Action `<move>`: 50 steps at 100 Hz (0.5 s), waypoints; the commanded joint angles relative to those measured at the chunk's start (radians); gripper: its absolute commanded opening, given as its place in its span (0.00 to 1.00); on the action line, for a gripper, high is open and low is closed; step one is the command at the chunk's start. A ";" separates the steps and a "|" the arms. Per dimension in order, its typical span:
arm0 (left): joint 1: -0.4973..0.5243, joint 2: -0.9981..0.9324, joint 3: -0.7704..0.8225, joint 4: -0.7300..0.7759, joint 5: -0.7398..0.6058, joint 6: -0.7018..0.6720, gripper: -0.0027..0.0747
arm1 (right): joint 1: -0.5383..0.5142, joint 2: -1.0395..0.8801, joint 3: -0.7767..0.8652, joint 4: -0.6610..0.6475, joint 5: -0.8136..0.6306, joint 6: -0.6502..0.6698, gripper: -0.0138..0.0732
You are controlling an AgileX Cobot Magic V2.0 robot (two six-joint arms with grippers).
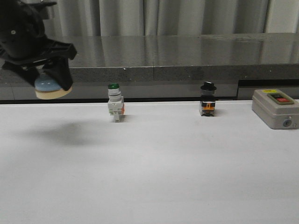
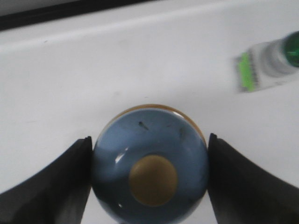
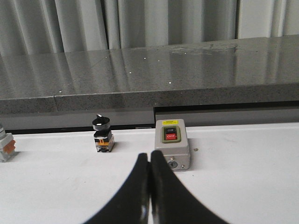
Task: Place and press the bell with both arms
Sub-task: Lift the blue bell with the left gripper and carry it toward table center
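Left fingers [image 1: 49, 81] pinching bell [image 1: 52, 88], aloft upper left of front view | right fingers [image 3: 149, 186] pressed together, idle | lower bell level onto bare bench [image 1: 154, 168], clear of green-capped switch [image 1: 115, 103], release gently

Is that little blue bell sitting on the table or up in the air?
In the air. The left claw holds the bell above the table.
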 commanded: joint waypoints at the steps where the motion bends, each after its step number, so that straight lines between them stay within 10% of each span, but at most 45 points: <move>1: -0.065 -0.083 -0.027 -0.018 -0.013 -0.006 0.31 | -0.008 -0.020 -0.016 0.001 -0.072 -0.007 0.09; 50: -0.388 0.017 -0.055 -0.018 -0.121 -0.006 0.31 | -0.008 -0.020 -0.016 0.001 -0.072 -0.007 0.09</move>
